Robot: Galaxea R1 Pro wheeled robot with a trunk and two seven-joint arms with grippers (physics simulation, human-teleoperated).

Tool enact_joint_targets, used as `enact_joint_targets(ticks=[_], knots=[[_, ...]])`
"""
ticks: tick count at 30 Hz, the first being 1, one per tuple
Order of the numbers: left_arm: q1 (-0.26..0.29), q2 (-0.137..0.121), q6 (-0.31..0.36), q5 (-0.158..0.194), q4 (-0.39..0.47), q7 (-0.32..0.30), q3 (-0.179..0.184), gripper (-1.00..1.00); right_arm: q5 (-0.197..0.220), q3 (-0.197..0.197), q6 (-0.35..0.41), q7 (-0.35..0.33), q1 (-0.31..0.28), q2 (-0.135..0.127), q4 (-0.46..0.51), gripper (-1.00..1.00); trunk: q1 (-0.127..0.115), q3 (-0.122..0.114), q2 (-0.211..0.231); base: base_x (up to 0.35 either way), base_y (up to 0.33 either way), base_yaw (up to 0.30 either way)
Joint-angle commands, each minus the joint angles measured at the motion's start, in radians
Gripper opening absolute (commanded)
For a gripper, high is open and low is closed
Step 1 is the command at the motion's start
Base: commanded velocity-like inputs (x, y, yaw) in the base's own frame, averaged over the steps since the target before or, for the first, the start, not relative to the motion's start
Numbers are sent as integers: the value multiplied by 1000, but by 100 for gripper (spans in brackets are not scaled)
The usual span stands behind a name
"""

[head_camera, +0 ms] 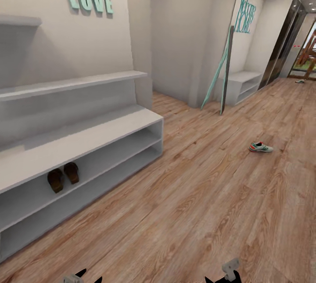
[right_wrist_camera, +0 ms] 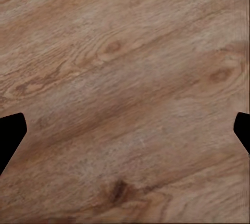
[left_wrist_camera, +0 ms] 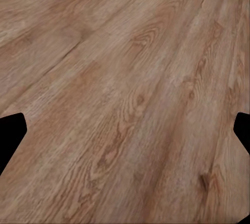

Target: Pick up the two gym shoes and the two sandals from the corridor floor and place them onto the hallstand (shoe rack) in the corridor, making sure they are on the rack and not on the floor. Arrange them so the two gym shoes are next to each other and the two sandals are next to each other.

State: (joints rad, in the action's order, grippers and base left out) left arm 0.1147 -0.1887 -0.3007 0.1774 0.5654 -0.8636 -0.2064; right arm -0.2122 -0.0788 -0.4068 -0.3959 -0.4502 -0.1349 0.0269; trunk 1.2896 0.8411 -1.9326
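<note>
Both hands are carried low and empty: in the left wrist view the left hand (left_wrist_camera: 125, 130) is spread wide over bare planks, its dark fingertips (left_wrist_camera: 11, 130) seen at either edge with nothing between them, and the right hand (right_wrist_camera: 125, 130) is held equally wide over the corridor floor (right_wrist_camera: 125, 67). In the head view only small dark parts of the two hands are glimpsed at the lower edge.

Half the task can be judged done. The two sandals (head_camera: 64, 176) are seen side by side on the upper open tier of the hallstand (head_camera: 79, 142), toes pointing inward, off the floor and next to each other. No gym shoe is seen on the rack. One gym shoe (head_camera: 260, 147) is left lying on the planks well apart from the hallstand, out in the middle of the corridor; it is also caught at the corner of the left wrist view. A small object (head_camera: 299, 81) far down the corridor near the doorway is possibly the second gym shoe (too small to be confirmed). Both sneakers are therefore still to be fetched and set together on the rack.

As for writing, teal letters spelling "LOVE" (head_camera: 90, 1) are mounted on the wall above the hallstand. A second teal wall sign (head_camera: 242, 14) is seen further along above a low white shelf unit (head_camera: 243, 82); its lower word appears to read "HOME", the rest not being legible.
</note>
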Motion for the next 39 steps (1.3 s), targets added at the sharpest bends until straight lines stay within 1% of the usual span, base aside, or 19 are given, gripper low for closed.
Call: enact_joint_targets(ticks=[1,39], knots=[[0,0,-1,4,-1,-5,-1,100,-9,-9,-3,-3,-1,0,-1,100,0,1,0,0,0,-296],[0,0,-3,5,-1,-4,-4,100,-9,-9,-3,-2,-1,0,-1,100,0,1,0,0,0,-296]])
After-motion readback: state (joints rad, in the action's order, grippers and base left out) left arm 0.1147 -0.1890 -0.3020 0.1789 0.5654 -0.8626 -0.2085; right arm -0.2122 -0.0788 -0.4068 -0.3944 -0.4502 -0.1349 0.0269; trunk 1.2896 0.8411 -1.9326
